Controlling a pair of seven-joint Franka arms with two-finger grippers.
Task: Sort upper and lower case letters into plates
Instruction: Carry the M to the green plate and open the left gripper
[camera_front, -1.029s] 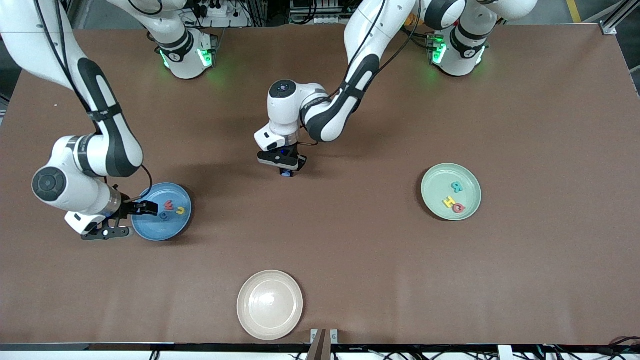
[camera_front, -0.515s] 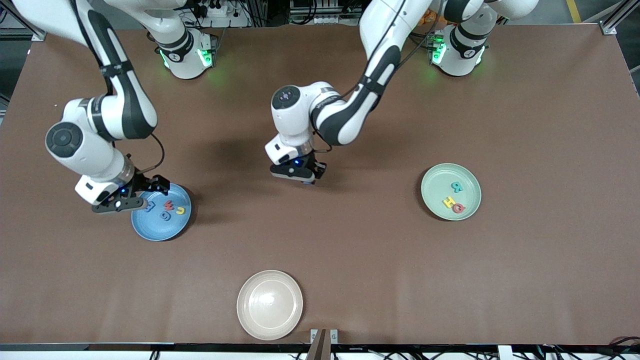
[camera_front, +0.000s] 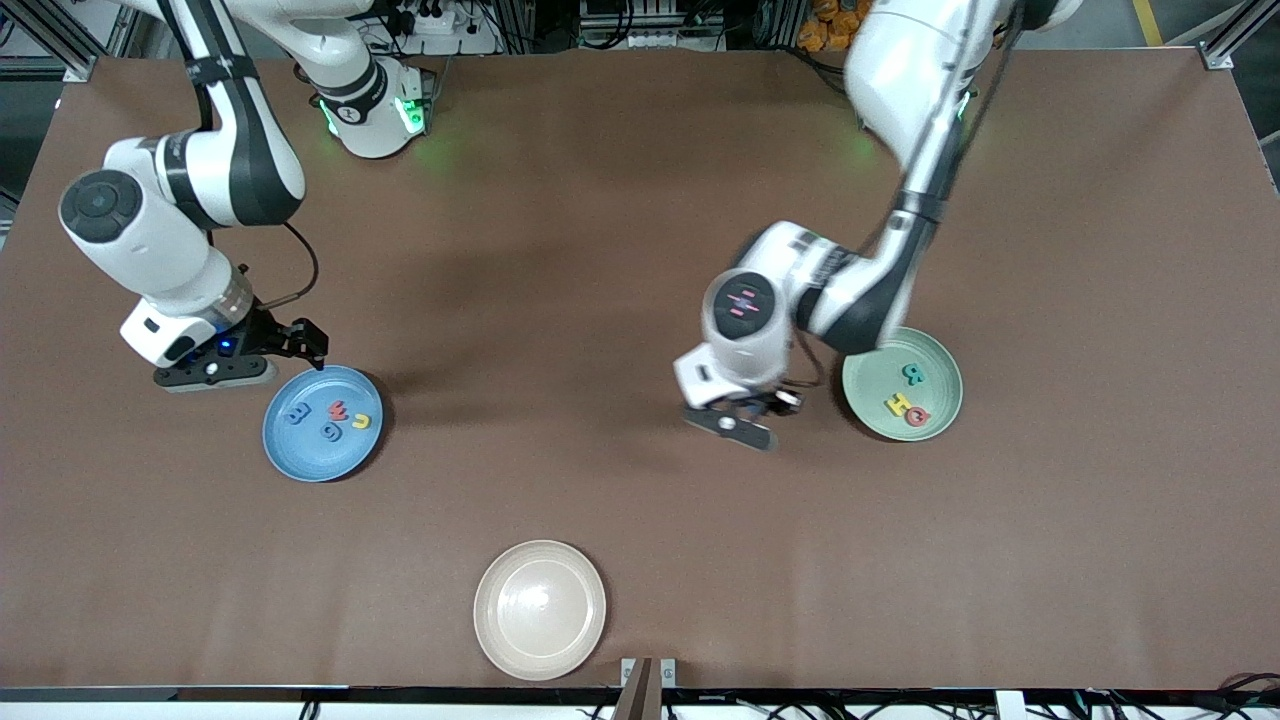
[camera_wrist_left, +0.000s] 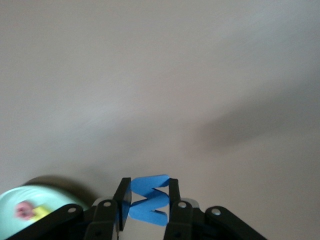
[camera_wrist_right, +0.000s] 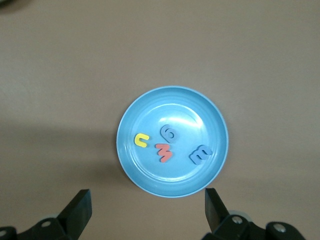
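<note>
Left gripper (camera_front: 768, 412) clamps a blue zigzag letter (camera_wrist_left: 149, 199) over bare table beside the pale green plate (camera_front: 935, 358).
Only the left wrist view shows it, long axis spanning the fingers. Right gripper (camera_front: 297, 340) hangs spread wide above the blue plate (camera_wrist_right: 210, 120).

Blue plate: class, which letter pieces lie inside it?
The blue plate holds four foam letters: a yellow one, a red one, a blue-grey one and a darker blue one. None is covered.
</note>
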